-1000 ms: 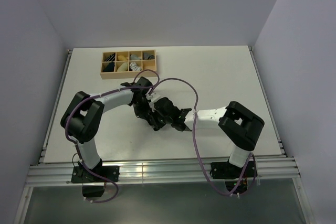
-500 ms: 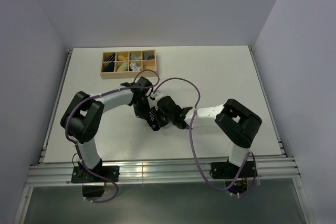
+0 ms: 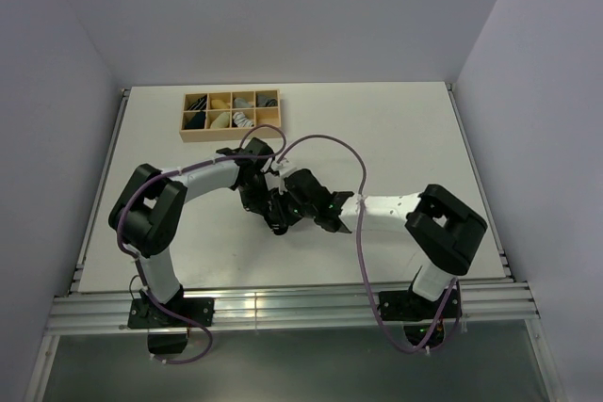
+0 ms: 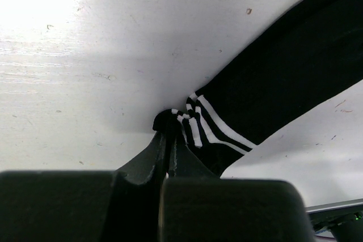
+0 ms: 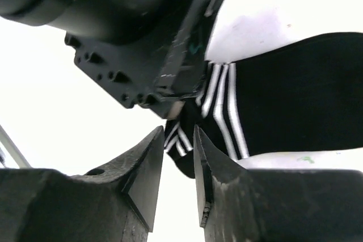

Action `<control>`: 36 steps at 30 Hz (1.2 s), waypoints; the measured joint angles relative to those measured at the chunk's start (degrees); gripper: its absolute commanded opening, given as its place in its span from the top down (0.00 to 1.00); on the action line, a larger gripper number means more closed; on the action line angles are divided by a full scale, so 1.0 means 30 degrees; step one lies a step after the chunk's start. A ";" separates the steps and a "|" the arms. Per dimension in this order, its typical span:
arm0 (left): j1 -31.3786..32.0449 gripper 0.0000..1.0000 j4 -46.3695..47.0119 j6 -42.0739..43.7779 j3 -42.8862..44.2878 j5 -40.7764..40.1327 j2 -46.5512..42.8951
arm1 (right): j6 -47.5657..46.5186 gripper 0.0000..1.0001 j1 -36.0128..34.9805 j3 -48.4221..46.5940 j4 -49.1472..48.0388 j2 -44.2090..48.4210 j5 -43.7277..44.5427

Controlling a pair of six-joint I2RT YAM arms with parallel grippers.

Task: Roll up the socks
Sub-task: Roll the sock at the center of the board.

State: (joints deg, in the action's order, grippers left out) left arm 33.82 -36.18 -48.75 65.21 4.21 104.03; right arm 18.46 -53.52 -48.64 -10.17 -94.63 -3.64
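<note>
Left fingers [image 4: 148, 154] pinch the black sock [image 4: 283, 77] by its cuff, right fingers [image 5: 139, 168] barely parted (grasp unclear): a collision could tug it free.

We look down from high behind the near edge over the whole white flat table [image 3: 405, 138]. Our two wrist cameras sit very close above it, looking from opposing sides onto the same black fabric sock with three white bands [image 4: 283, 77].
</note>
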 measured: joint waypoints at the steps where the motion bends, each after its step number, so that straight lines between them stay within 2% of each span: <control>1: 0.0000 1.00 0.0000 0.0000 0.0000 0.0000 0.0000 | 0.0058 0.64 -0.0073 0.0000 0.0015 -0.0051 -0.0102; 12: -0.0007 1.00 0.0000 0.0000 0.0007 0.0022 0.0022 | 0.0474 0.62 -0.0423 -0.0219 0.0211 -0.1086 -0.0605; 19: -0.0015 1.00 0.0000 0.0007 0.0007 0.0044 0.0029 | 0.0554 0.64 -0.0459 -0.0452 0.0233 -0.1421 -0.0612; 25: -0.0087 1.00 0.0000 0.0007 0.0007 0.0168 0.0058 | 0.0561 0.75 -0.0459 -0.0962 0.0262 -0.1865 -0.0590; 31: -0.0095 1.00 0.0000 0.0015 0.0007 0.0168 0.0066 | 0.0641 0.96 -0.0452 -0.0969 0.0284 -0.2040 -0.0510; 36: -0.0095 1.00 0.0015 0.0102 0.0007 0.0168 0.0066 | 0.0852 0.99 -0.0087 -0.0867 0.0270 -0.2040 -0.0510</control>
State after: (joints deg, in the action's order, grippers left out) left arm 33.54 -36.14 -48.45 65.23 4.71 104.22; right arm 21.02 -53.78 -51.24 -9.37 -100.75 -5.17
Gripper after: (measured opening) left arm 0.031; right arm 0.021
